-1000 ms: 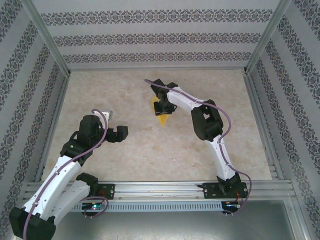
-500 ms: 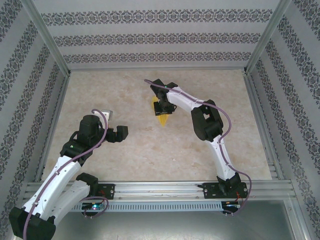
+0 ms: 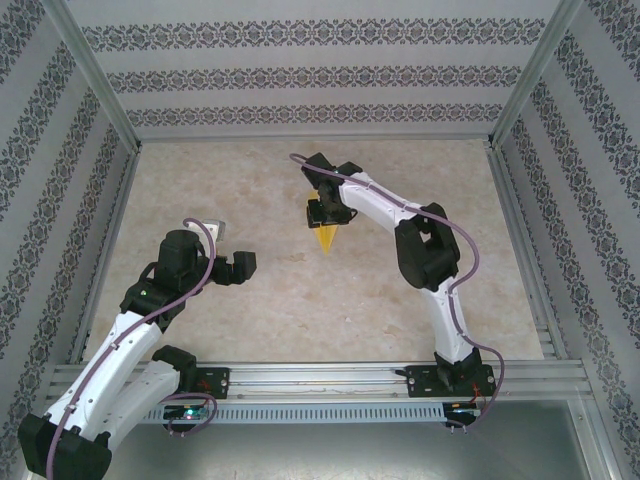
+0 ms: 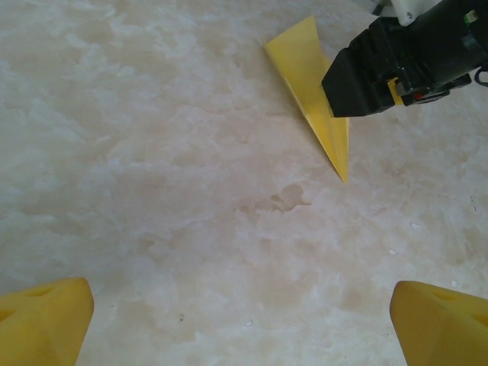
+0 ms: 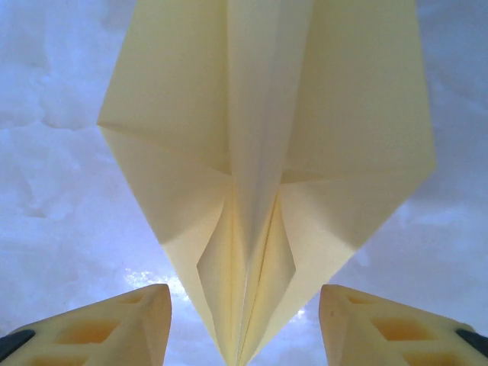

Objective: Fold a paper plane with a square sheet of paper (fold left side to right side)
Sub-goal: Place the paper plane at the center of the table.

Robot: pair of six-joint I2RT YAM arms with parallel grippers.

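Note:
The square sheet of paper is folded into a slim yellow dart, the paper plane [image 3: 326, 239], lying on the marble table top with its point toward the arms. My right gripper [image 3: 322, 213] hovers over its middle. In the right wrist view the plane [image 5: 267, 152] shows a centre crease and folded flaps, and its narrow tip sits between my right gripper's [image 5: 244, 320] fingers, which stand apart with a gap on each side. The left wrist view has the plane [image 4: 314, 88] beside the black right gripper [image 4: 404, 65]. My left gripper [image 3: 243, 267] is wide open and holds nothing, well left of the plane.
The marble table [image 3: 250, 200] is fenced by aluminium rails [image 3: 110, 210] and patterned walls on three sides. The left gripper's [image 4: 242, 305] yellow fingertips [image 4: 46, 320] frame bare table. A rail [image 3: 320, 375] runs along the near edge.
My right gripper's jaws have widened off the folded paper, and the right arm's elbow has swung a little to the right. The left arm has not moved.

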